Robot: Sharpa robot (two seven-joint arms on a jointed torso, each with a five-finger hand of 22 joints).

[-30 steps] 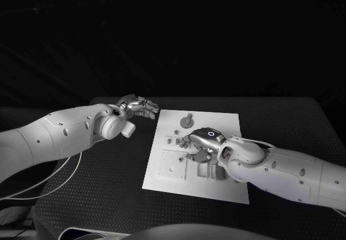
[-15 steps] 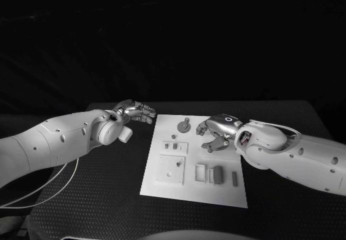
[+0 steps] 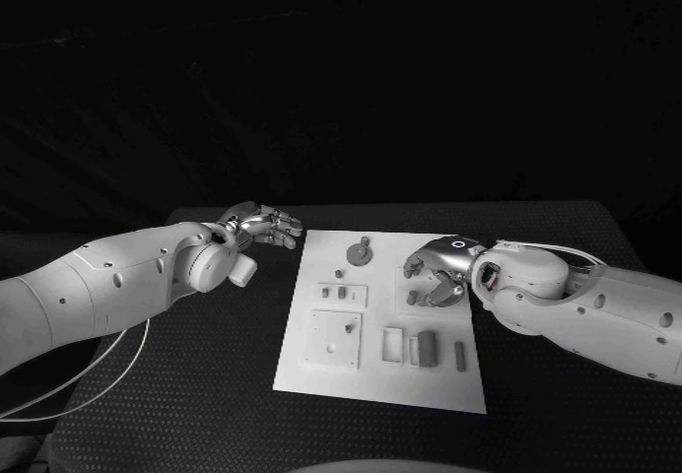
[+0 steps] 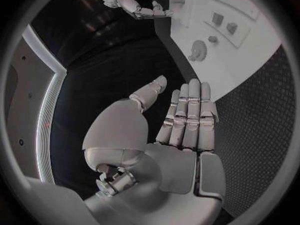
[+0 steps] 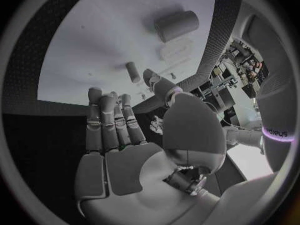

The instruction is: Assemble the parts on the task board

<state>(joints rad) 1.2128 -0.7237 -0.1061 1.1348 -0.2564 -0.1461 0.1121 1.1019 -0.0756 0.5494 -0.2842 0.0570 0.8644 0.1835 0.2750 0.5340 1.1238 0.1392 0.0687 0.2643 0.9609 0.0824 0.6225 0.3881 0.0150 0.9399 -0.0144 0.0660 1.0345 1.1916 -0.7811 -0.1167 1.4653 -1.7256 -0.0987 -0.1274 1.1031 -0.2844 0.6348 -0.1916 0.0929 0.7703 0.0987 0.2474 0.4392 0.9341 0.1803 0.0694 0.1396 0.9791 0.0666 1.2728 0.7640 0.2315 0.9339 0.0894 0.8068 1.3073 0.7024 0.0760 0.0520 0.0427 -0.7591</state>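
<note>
Over the white rectangular task board [image 3: 381,325] in the head view, the right silver hand [image 3: 431,271] hangs above the board's far right part. Its fingers are curled downward and I can see nothing in them. The small grey parts lie just beneath and toward the robot from it: a round grey disc piece [image 3: 361,253] beside it on the far side, and a row of upright grey blocks [image 3: 427,347] nearer the robot, their long axes running along the board's length. This hand is plainly the nearer one. The left silver hand [image 3: 263,225] hovers off the board's far left corner, over the black table [image 3: 199,365], fingers loosely apart and empty. Against a second ago, the right hand has drawn away from the board's middle toward its right edge, uncovering the blocks.

From the left wrist, the left hand's fingers [image 4: 187,115] stand straight and side by side, holding nothing, with the board ahead of them.

From the right wrist, the right hand's fingers [image 5: 109,122] are extended and empty, a grey cylindrical part [image 5: 176,25] lying well beyond the fingertips.
</note>
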